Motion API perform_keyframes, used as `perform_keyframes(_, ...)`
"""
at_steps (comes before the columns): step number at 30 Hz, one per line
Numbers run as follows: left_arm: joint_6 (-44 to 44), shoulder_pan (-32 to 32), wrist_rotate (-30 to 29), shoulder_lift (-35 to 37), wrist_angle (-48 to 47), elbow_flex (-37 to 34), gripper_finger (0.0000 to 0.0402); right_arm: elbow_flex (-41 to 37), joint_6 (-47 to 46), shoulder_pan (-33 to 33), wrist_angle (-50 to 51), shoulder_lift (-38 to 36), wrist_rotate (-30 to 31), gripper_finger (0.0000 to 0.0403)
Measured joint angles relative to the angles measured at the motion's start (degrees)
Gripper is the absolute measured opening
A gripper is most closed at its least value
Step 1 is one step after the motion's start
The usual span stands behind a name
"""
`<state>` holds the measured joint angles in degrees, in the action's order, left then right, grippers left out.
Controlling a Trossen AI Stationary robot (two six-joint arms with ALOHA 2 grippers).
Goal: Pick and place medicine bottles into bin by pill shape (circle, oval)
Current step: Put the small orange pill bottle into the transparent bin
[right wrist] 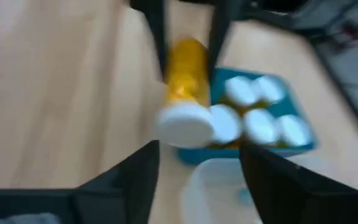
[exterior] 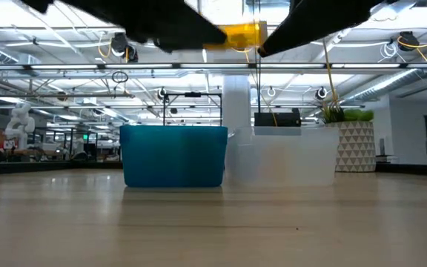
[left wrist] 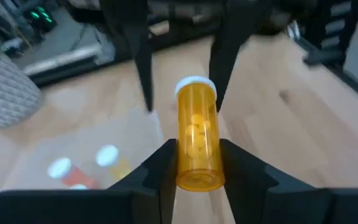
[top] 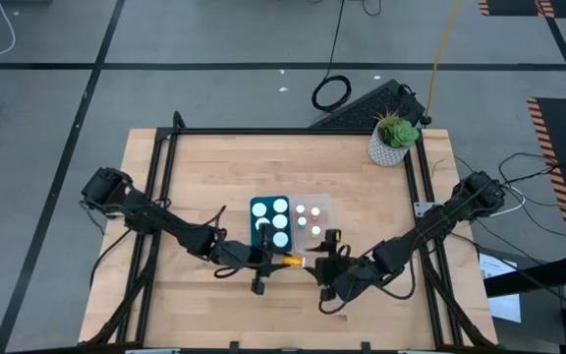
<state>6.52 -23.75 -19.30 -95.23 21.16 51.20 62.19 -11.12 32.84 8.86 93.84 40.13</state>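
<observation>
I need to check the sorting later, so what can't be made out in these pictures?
- Bottles inside the teal bin: low view, hidden by its wall.
- Pill shapes in the binned bottles: high view, white caps cover them.
- Clear bin: right wrist view, blurred and partly cut off.
- Amber bottle: no label visible.

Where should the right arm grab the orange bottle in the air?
At the white-capped end of the amber plastic pill bottle, coming from the cap side: it lies level, the left gripper clamps its base, the right gripper faces the cap, jaws open.
</observation>
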Motion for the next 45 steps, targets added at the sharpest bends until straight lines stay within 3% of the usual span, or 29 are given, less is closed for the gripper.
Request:
perform_keyframes(4, -1.8, -0.2, -1.6, 2.6, -1.0, 0.0, 0.0116, 0.0, 3.0, 0.9, -3.2, 0.0, 9.4, 0.0264)
perform_keyframes(11, -3.3, -0.4, -3.3, 4.3, -0.1, 0.0, 0.0117, 0.0, 14.8, 2.0, -13.7, 0.0, 10.9, 0.0287)
perform_keyframes(19, -3.3, -0.3, -3.3, 4.3, 1.6, 0.0, 0.0117, 0.0, 19.1, 2.9, -17.9, 0.0, 10.9, 0.0248)
perform_keyframes(33, -1.4, -1.0, -1.6, 4.3, 2.8, 0.0, 0.0118, 0.0, 18.1, 3.7, -17.7, 0.0, 10.8, 0.0134)
perform_keyframes(41, -0.1, -1.0, -1.3, 4.3, 3.0, 0.0, 0.0119, 0.0, 17.9, 4.0, -17.7, 0.0, 10.7, 0.0118)
perform_keyframes(45, 0.7, -1.0, -1.3, 4.4, 1.8, 0.0, 0.0147, 0.0, 17.9, 4.0, -17.4, -0.2, 10.5, 0.0122)
